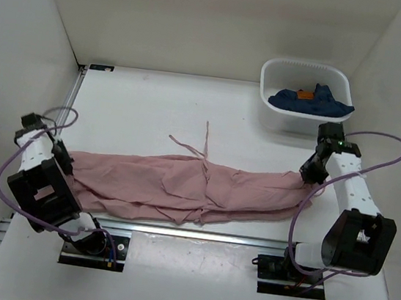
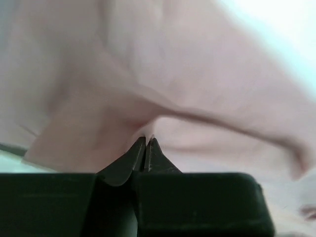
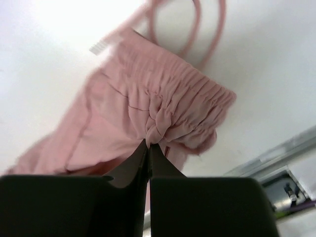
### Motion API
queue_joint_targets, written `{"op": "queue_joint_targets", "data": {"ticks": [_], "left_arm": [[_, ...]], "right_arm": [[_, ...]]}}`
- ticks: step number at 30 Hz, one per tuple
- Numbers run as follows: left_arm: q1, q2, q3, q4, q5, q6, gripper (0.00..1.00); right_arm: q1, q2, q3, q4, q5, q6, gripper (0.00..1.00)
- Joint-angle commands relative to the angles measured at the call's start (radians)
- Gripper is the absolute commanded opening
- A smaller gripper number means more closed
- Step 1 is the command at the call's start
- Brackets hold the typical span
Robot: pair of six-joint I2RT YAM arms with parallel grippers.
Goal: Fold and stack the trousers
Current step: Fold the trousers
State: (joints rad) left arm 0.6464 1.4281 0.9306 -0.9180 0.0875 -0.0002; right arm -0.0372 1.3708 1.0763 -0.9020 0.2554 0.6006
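Long dusty-pink soft fabric trousers lie flat between the arms, long axis running side to side. Left gripper is clamped on one end, right gripper on the other, gathered end.

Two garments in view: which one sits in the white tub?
The navy garment with the orange tag; it lies in the tub at the far right. The pink trousers are stretched across the table.
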Motion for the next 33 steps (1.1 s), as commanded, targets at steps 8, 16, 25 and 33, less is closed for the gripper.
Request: {"op": "queue_joint_targets", "data": {"ticks": [8, 16, 25, 33], "left_arm": [[-0.004, -0.024, 0.57, -0.005, -0.031, 0.0, 0.14], [0.035, -0.271, -0.053, 0.119, -0.3, 0.0, 0.14], [0.087, -0.301, -0.269, 0.202, -0.397, 0.0, 0.38], [0.11, -0.279, -0.046, 0.024, -0.365, 0.0, 0.84]], "right_arm": [[-0.003, 0.088, 0.378, -0.043, 0.001, -0.062, 0.0], [-0.003, -0.064, 0.003, 0.009, -0.022, -0.024, 0.0], [-0.012, 0.016, -0.093, 0.058, -0.011, -0.059, 0.2], [-0.012, 0.04, 0.075, -0.012, 0.015, -0.142, 0.79]]}}
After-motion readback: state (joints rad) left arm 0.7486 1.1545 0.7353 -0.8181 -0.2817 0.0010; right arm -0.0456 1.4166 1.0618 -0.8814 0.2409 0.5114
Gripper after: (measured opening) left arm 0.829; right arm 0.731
